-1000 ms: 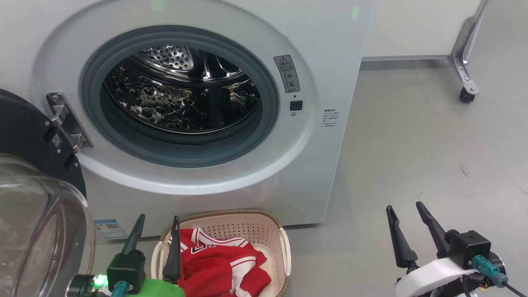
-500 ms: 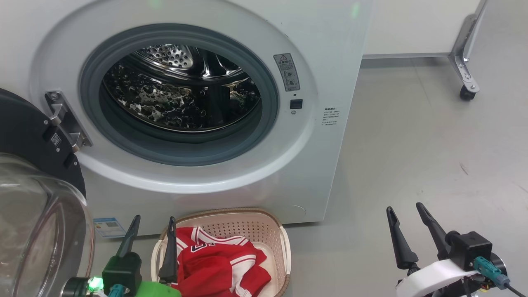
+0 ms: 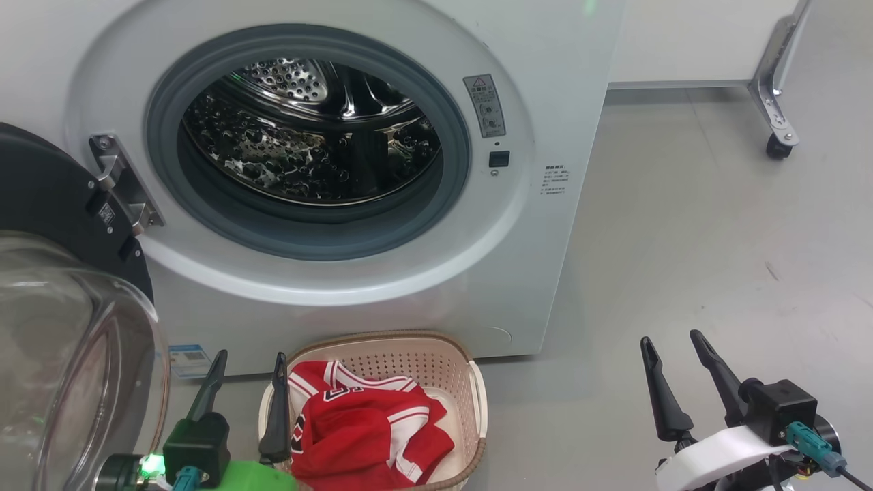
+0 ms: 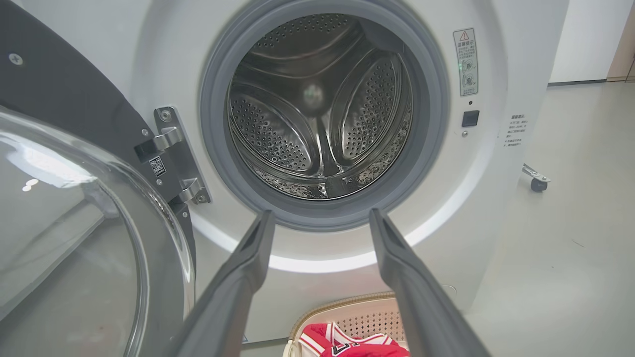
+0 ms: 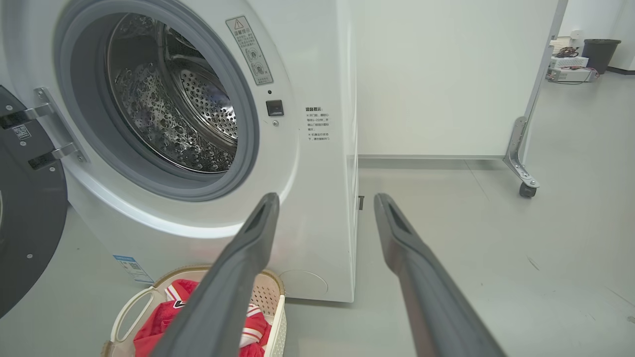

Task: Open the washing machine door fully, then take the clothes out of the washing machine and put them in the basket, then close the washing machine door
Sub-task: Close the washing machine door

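washing machine door [image 3: 48, 184]: swung open
clothes [image 3: 361, 423]: red, in basket [image 3: 382, 339]
left end effector [image 3: 249, 356]: jaws apart, empty, beside basket
right end effector [image 3: 670, 339]: jaws apart, empty, above floor [image 3: 682, 239]

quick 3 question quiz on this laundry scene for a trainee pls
1. True or false: the washing machine door is shut over the drum.
2. Where do the clothes lie? A in the drum; B in the basket; C draped over the washing machine door.
3. Fill the gap: the left gripper and the right gripper are both ___, holding nothing.

Key: 1 false, it is swung open to the left of the porthole. 2 B. 3 open.
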Motion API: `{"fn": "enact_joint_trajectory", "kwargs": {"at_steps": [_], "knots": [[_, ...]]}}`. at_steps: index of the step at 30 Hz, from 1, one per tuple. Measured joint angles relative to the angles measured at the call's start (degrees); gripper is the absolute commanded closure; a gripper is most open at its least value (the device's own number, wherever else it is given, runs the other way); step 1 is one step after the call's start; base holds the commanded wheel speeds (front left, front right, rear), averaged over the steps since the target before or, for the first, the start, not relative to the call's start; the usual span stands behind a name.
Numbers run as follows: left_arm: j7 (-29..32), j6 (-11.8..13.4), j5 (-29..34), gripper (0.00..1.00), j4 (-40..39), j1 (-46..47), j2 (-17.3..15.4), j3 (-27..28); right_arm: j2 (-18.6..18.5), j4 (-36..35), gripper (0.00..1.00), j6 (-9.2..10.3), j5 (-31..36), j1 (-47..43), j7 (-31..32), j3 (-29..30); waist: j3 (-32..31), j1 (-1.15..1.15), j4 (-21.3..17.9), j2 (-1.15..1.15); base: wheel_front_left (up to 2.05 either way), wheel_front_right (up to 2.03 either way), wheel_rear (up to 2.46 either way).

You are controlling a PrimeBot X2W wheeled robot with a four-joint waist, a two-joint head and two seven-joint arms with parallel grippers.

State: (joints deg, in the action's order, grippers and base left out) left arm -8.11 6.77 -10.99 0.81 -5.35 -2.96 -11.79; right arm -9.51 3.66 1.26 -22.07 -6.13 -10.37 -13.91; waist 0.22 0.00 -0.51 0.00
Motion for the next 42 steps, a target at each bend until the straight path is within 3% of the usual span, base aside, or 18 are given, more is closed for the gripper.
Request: {"fn": "enact_joint_trajectory", "kwargs": {"at_steps": [23, 42], "knots": [[1.05, 0.00, 0.25, 0.00, -2.74, -0.84, 0.02, -0.64, -0.12, -0.83, 0.00, 0.41, -0.02, 0.00, 0.55, 0.19, 0.72, 0.00, 0.17, 0.00, -1.04, 1.03, 0.01], [1.57, 0.00, 0.27, 0.00, -4.10, -0.88, 0.04, -0.60, -0.40, -1.29, 0.00, 0.49, -0.04, 0.00, 0.56, 0.38, 1.49, 0.00, 0.71, 0.00, -0.35, 0.35, 0.00]]}}
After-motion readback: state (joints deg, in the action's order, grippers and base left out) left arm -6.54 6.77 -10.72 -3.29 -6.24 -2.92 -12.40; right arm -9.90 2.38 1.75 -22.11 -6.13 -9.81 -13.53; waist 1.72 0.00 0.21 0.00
